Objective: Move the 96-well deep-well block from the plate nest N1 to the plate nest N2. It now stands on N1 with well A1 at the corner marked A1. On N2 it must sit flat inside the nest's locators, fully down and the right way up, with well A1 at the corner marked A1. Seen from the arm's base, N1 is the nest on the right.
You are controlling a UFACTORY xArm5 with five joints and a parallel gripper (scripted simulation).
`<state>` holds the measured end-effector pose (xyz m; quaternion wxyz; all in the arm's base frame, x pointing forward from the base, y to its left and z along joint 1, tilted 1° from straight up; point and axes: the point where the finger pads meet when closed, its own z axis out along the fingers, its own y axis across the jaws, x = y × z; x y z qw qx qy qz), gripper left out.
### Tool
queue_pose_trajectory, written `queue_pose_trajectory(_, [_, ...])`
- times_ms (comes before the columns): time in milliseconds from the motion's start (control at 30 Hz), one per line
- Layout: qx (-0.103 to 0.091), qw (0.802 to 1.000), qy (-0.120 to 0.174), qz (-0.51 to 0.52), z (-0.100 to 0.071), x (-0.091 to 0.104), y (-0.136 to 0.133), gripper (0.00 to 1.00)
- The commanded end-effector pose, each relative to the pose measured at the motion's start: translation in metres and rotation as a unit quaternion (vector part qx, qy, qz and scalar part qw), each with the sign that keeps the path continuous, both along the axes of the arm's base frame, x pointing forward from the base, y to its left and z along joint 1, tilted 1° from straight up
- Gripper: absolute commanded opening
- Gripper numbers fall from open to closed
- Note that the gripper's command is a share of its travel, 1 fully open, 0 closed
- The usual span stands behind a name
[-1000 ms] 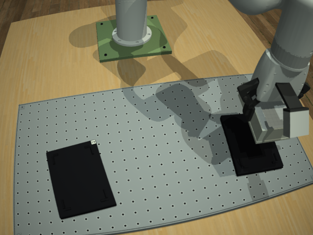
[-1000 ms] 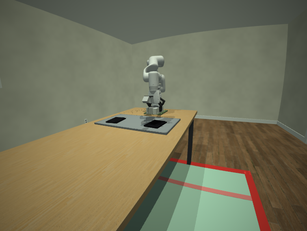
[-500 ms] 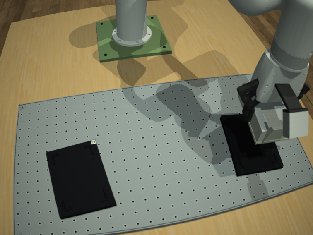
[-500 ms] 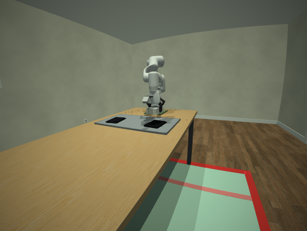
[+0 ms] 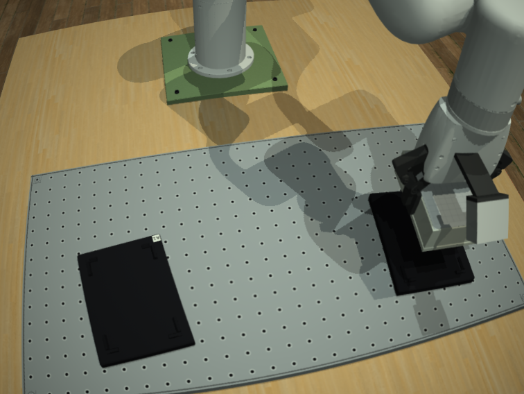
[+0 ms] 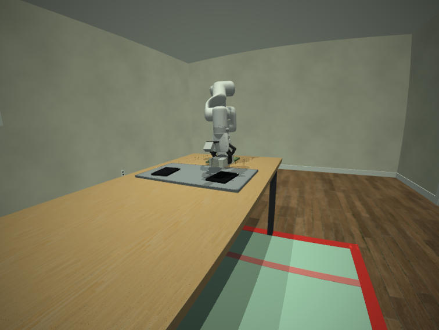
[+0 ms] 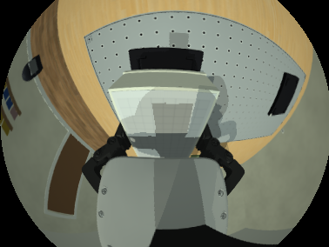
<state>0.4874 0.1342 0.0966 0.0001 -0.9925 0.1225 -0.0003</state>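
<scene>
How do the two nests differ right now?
1. The left nest has nothing on it, all four locators showing; the right nest is partly hidden by the block held above it in the gripper.
2. The left nest lies in full light; the right nest sits in the arm's shadow.
3. An A1 label shows on the left nest; none is visible on the right.

Both are flat black rectangles on the breadboard.
</scene>
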Motion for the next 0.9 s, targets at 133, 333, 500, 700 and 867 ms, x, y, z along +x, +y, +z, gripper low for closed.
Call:
queue_pose_trajectory(133, [0.001,1.0,-0.002,0.0,-0.015,0.001,0.0,0.0])
queue_pose_trajectory(333, [0.001,1.0,-0.002,0.0,-0.021,0.002,0.0,0.0])
queue_pose_trajectory(500, [0.001,1.0,-0.002,0.0,-0.03,0.002,0.0,0.0])
queue_pose_trajectory(700, [0.001,1.0,-0.002,0.0,-0.04,0.002,0.0,0.0])
queue_pose_trajectory(867, [0.001,1.0,-0.002,0.0,-0.045,0.002,0.0,0.0])
